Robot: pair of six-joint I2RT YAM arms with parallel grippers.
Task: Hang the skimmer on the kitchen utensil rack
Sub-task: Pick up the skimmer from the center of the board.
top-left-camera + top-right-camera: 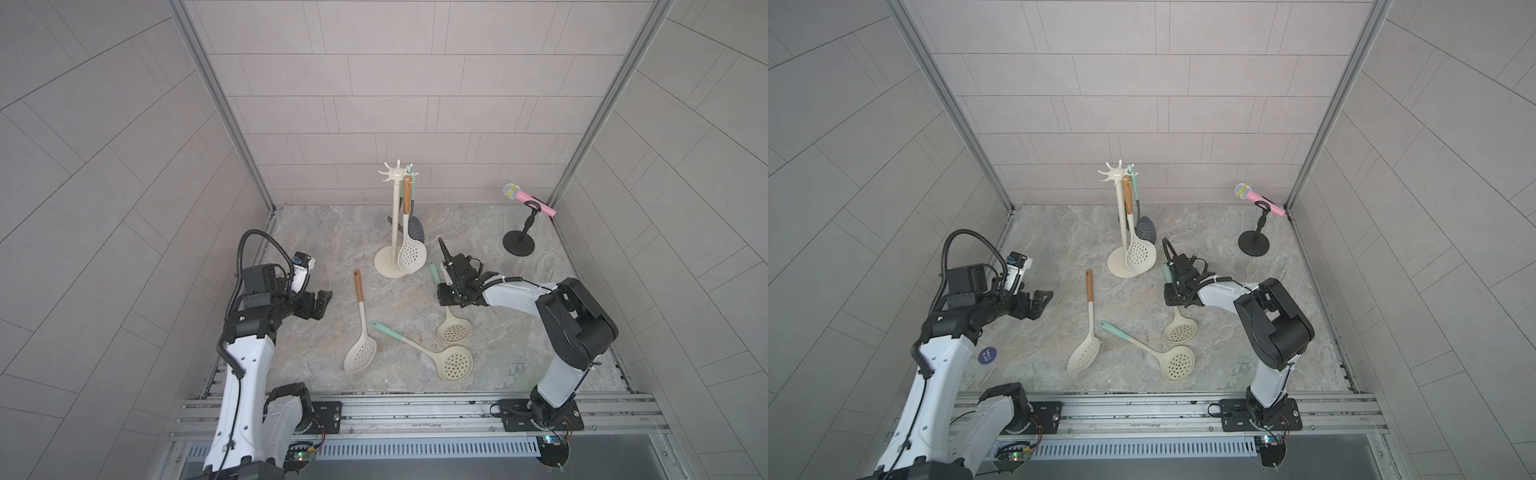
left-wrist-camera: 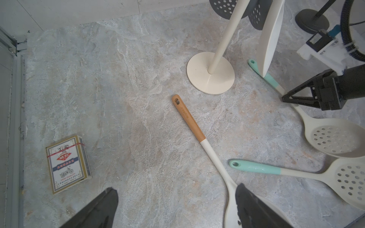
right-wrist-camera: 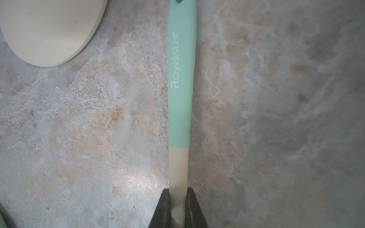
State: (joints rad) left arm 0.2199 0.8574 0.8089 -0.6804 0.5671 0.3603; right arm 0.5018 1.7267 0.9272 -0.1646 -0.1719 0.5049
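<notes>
- Skimmer (image 1: 454, 330) with a mint handle and a cream perforated bowl lies on the tabletop (image 1: 509, 349). Its handle end points toward the round base of the kitchen utensil rack (image 1: 394, 220), near it but not touching.
- Right gripper (image 3: 178, 192) is clenched on the skimmer's cream shaft, just below where the mint grip ends, with a finger pressed to each side.
- In both top views the gripper body hides the middle of the shaft. In the right wrist view the hanging hole is cut off at the frame edge, and "Royalstar" reads along the grip.
- Whether any part of the skimmer has left the surface cannot be told.
- Three utensils hang from the rack's hooks: a wooden-handled cream skimmer (image 1: 411, 251) and, half hidden behind it, two dark grey utensils (image 1: 417, 229).
- Well apart toward the robot lie a wooden-handled skimmer (image 1: 360, 328) and a second mint-handled skimmer (image 1: 419, 345).
- Left gripper (image 1: 318, 305) hovers with its jaws released wide, holding nothing; one finger covers part of the wooden-handled skimmer's bowl in the left wrist view.
- A pack of playing cards (image 2: 68, 163) shows only in that view.
- A pink toy microphone (image 1: 530, 200) sits on a black stand (image 1: 518, 244) in the far corner.
- The tabletop is grey marbled stone, enclosed by pale tiled walls (image 1: 415, 83), with aluminium rails (image 1: 415, 409) along the near edge.
</notes>
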